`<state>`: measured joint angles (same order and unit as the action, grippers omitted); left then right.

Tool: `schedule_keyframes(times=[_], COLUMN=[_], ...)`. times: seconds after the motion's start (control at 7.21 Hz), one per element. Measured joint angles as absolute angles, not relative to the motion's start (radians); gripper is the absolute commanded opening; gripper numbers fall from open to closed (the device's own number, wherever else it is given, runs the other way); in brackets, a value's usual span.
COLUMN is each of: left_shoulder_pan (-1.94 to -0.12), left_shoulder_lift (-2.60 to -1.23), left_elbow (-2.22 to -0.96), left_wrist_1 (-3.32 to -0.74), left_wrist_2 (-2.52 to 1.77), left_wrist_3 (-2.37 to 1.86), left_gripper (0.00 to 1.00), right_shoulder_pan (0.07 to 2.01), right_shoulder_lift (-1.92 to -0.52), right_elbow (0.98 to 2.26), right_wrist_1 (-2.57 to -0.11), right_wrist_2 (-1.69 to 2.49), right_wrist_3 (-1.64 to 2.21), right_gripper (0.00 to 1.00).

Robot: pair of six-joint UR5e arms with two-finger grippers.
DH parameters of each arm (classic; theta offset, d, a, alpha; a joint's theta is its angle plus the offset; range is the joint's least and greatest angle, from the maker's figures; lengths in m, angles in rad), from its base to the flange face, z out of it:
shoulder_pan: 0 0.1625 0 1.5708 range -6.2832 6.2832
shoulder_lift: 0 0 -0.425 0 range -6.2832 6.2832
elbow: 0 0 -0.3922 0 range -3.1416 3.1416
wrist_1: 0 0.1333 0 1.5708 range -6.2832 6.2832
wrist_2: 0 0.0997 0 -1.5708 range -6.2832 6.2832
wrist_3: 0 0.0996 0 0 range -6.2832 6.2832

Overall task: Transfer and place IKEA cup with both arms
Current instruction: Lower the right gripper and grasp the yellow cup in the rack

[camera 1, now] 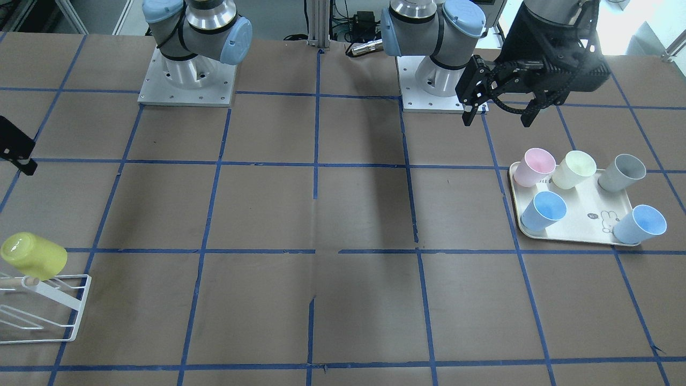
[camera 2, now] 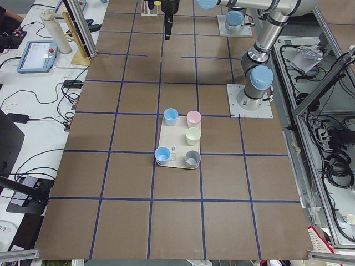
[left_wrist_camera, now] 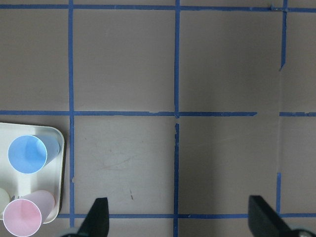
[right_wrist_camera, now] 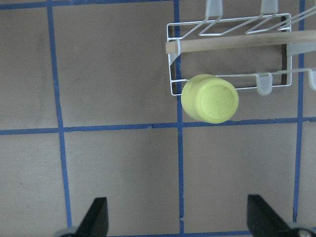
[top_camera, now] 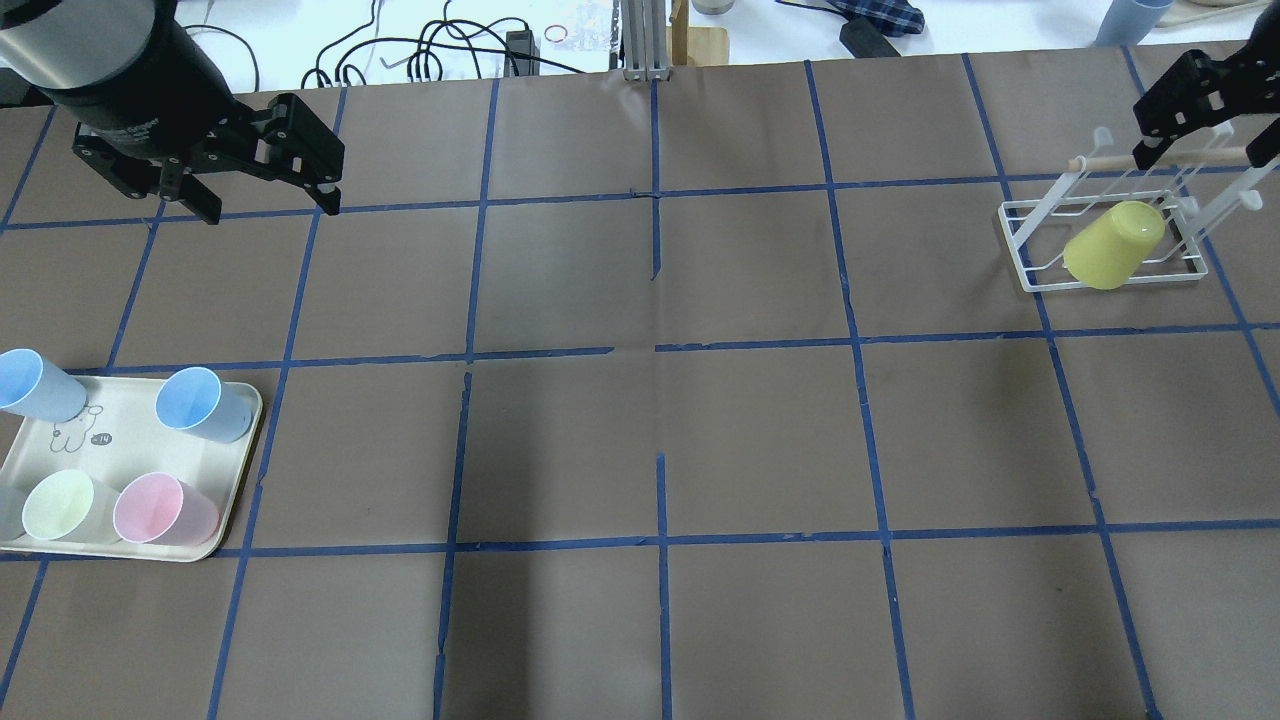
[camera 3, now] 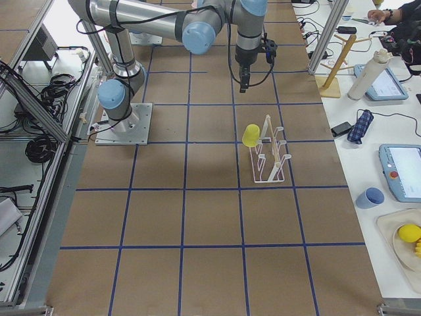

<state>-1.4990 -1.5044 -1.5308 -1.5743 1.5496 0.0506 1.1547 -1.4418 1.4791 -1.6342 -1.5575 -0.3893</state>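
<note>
The IKEA cup (top_camera: 1112,245) sits bottom-up and tilted on a white wire rack (top_camera: 1020,240), at the table's right end in the overhead view. The right gripper (top_camera: 1205,140) hangs above the rack, apart from the cup, with its jaws spread wide and nothing between them. Overhead, the cup lies at about seven o'clock from this gripper. In the right wrist view the cup's round base faces the camera at roughly twelve o'clock from the gripper, just below the rack's wooden dowel (right_wrist_camera: 237,42).

The left gripper (top_camera: 270,205) hovers over bare table at the other end, its jaws likewise wide apart and holding nothing.

The table (top_camera: 660,440) is covered in brown sheeting marked into squares with blue tape. Beyond its far edge, at twelve o'clock overhead, run black cables and an aluminium post.

A cream tray (top_camera: 235,480) with a small rabbit drawing lies at about seven o'clock from the left gripper, well apart from it. Five cups stand upright on it: a pink cup (camera 1: 536,166), a pale cream-yellow cup (camera 1: 574,169) and a grey cup (camera 1: 621,171) in one row, and two light blue cups (camera 1: 544,210) in the other.
</note>
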Motion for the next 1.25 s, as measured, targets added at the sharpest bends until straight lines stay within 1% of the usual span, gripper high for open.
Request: schedule_keyframes(times=[0.42, 1.25], left_shoulder_pan=[-1.499, -1.500], left_shoulder_lift=[-1.505, -1.502], left_elbow=[-1.528, -1.537], left_wrist_1=[-1.574, -1.574], left_wrist_2=[1.549, 1.550], left_wrist_3=[0.051, 0.051], left_gripper=[1.00, 1.00], right_shoulder_pan=[1.131, 1.131], right_shoulder_lift=[-1.313, -1.225], right_elbow=[1.499, 1.530], right_wrist_1=[-1.745, -1.811], right_wrist_2=[-1.558, -1.616], right_wrist_3=[-0.450, -0.464], right_gripper=[1.00, 1.00])
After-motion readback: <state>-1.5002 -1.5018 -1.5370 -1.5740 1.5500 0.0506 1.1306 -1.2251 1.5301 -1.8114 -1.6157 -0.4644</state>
